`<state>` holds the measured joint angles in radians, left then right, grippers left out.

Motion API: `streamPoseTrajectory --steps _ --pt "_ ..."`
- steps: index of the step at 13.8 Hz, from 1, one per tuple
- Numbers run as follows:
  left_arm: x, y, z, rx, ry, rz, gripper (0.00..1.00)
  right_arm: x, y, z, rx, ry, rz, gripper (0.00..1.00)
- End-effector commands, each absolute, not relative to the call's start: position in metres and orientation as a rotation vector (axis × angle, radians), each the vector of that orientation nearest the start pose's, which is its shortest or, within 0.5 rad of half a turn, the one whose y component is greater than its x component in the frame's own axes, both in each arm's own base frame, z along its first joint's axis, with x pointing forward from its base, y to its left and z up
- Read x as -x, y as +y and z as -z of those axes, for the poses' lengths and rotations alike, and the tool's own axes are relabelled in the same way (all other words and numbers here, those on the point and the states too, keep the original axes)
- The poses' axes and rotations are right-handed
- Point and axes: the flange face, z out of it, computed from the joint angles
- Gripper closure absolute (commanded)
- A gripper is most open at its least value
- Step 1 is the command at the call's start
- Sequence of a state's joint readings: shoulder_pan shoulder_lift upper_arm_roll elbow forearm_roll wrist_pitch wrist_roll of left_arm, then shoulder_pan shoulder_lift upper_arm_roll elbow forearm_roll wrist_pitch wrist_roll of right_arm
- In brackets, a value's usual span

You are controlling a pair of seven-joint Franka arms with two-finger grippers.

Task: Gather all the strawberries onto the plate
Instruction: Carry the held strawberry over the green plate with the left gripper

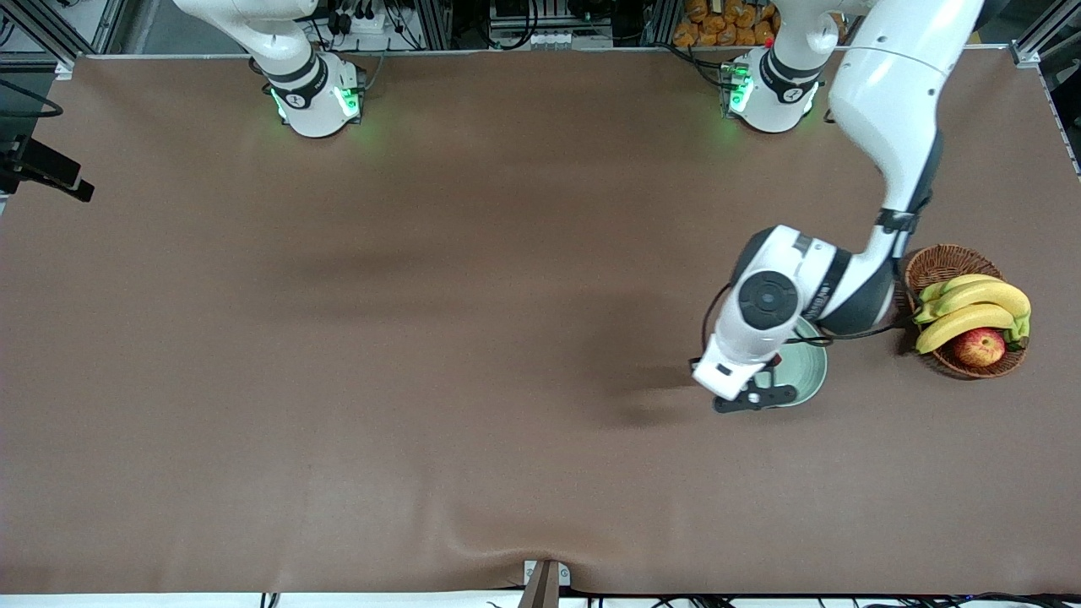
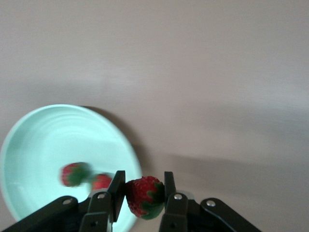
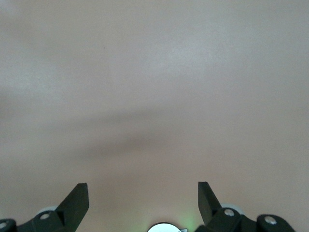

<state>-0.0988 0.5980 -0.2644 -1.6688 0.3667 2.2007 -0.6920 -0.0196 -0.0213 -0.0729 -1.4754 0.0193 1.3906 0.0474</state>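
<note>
1. A strawberry (image 2: 144, 196) is pinched between the two fingers of the left gripper (image 2: 143, 193), red flesh and green cap showing in the narrow gap between the pads.
2. The left gripper (image 1: 773, 371) hangs over the plate (image 1: 809, 371), above the plate's rim on the side toward the right arm's end of the table.
3. Two more strawberries (image 2: 75, 174) (image 2: 101, 181) lie in the plate (image 2: 43, 145), close together in its pale mint-green bowl; the left wrist view shows them blurred.
4. In the front view the left arm's wrist covers much of the plate, and the berries inside it cannot be made out there.
5. The plate sits on the brown table (image 1: 422, 338) toward the left arm's end, near a wicker basket (image 1: 937, 266).
6. The basket holds a bunch of bananas (image 1: 971, 308) and a red-yellow apple (image 1: 980, 346); it stands apart from the plate, closer to the table's end.
7. The right gripper (image 3: 143, 195) has its fingers spread wide with nothing between them, over bare tabletop.
8. The right arm waits; its base shows in the front view, at the top of the table, and its gripper at the left edge.
</note>
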Motion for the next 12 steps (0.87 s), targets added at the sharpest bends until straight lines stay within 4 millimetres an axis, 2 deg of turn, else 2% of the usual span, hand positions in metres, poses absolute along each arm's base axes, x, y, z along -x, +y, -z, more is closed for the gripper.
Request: streamPoseTrajectory --steps 1,4,8,10,11,12 --pt "-0.639 -0.16 -0.264 2.981 -0.196 0.056 0.94 -0.526 -0.046 -0.67 3.12 0.242 -0.101 0.0" --pt "-0.647 -0.121 -0.259 2.986 -0.178 0.042 0.94 -0.527 -0.046 -0.67 3.12 0.245 -0.098 0.0" --pt "-0.646 -0.105 -0.236 3.006 -0.18 0.036 0.91 -0.527 -0.046 -0.67 3.12 0.242 -0.098 0.0" --pt "-0.65 -0.082 -0.224 3.017 -0.175 0.028 0.84 -0.527 -0.046 -0.67 3.12 0.245 -0.098 0.0" --pt "-0.651 -0.071 -0.221 3.023 -0.159 0.031 0.76 -0.527 -0.046 -0.67 3.12 0.245 -0.098 0.0" --pt "-0.651 -0.068 -0.218 3.026 -0.143 0.025 0.63 -0.527 -0.045 -0.67 3.12 0.242 -0.098 0.0"
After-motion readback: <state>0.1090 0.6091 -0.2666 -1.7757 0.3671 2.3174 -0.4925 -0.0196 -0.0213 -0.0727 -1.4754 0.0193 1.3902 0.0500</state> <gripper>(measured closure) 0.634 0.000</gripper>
